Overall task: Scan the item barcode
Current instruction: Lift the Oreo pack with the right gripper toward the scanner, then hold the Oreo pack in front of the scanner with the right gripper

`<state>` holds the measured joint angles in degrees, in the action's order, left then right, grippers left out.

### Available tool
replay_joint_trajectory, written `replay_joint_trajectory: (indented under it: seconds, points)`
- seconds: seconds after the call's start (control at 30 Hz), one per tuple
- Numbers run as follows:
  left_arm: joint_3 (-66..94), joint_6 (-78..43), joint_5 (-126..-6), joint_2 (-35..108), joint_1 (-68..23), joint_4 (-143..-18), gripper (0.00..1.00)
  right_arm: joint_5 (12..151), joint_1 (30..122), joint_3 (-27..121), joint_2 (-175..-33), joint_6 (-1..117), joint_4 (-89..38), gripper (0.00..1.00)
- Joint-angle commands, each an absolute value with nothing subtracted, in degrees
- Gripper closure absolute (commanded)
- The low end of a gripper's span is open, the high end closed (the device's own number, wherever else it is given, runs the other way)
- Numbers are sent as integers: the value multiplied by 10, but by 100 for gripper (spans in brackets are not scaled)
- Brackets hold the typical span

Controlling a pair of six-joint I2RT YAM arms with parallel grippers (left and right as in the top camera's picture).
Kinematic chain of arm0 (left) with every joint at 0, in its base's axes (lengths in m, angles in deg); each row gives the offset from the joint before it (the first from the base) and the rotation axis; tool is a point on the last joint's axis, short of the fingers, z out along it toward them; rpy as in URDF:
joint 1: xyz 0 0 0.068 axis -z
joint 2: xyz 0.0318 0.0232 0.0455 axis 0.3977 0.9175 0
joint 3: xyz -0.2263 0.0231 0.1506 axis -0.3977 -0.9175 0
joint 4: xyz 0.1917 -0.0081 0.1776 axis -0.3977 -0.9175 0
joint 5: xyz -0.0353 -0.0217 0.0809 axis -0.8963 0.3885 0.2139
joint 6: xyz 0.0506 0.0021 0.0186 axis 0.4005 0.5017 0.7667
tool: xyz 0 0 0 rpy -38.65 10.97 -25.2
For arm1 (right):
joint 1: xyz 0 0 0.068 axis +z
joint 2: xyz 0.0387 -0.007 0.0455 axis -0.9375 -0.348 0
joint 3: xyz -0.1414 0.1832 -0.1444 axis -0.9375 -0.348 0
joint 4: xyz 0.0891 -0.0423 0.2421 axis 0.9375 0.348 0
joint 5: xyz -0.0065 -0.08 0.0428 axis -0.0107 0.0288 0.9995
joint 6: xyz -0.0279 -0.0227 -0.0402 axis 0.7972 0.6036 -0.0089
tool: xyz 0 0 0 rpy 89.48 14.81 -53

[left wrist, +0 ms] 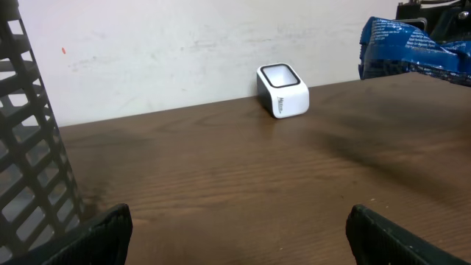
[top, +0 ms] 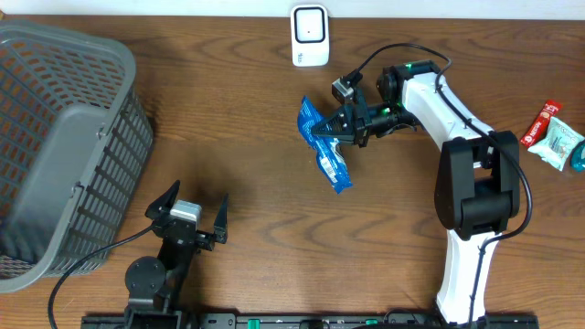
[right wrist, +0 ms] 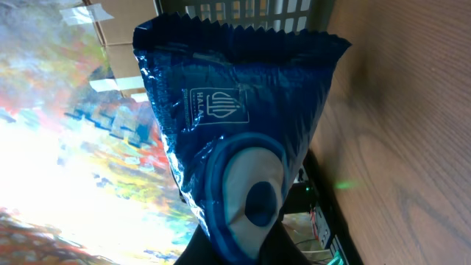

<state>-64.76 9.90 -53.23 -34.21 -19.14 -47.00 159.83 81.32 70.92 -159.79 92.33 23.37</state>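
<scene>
- One brown table (top: 256, 210) carries everything, so both arms can reach the work from the near edge.
- One grey basket (top: 110, 155) stands at the far left, well apart from the scanning. It looks like a bin for items, though its part in this task is only a guess.
- Two arms, one working and one idle.
  - The right gripper (top: 340, 128) is clamped tight on the middle of the packet and holds it clear of the table, so a face can be turned toward the scanner.
  - The left gripper (top: 195, 199) sits raised near the front with its jaws spread wide and nothing between them. It is parked out of the way.
- One blue packet (top: 322, 146), the item to scan, hangs in the air near the scanner, to its front and slightly right. The right wrist view shows its printed face (right wrist: 235, 147). The barcode shows in the overhead view, facing up, so a turn is probably still needed.
- One white scanner (top: 310, 36) sits at the back edge by the wall, with its window (left wrist: 280, 72) tilted up toward the front.
- Two small packets, one red (top: 538, 123) and one pale (top: 559, 144), lie at the far right, likely waiting their turn. A third thing is cut off by the edge.
</scene>
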Motion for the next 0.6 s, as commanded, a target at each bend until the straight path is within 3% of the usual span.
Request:
replay_joint_trajectory:
  seconds: [0.0, 0.33, 0.5, 0.53, 0.57]
  points:
    - [-655, 99, -543, -346, -190, -492, 7, 1626, 812, 714, -1590, 905, 233, 99]
    - [-655, 135, -503, -346, -190, -494, 7, 1626, 796, 743, -1590, 756, 174, 99]
    - [-655, 135, -516, -346, -190, -493, 7, 1607, 776, 764, -1590, 566, 42, 99]
    - [-655, 135, -493, -345, -190, -478, 7, 1515, 772, 775, -1590, 439, -56, 99]
    - [-655, 133, -475, -345, -190, -477, 7, 1459, 772, 781, -1589, 387, -95, 99]
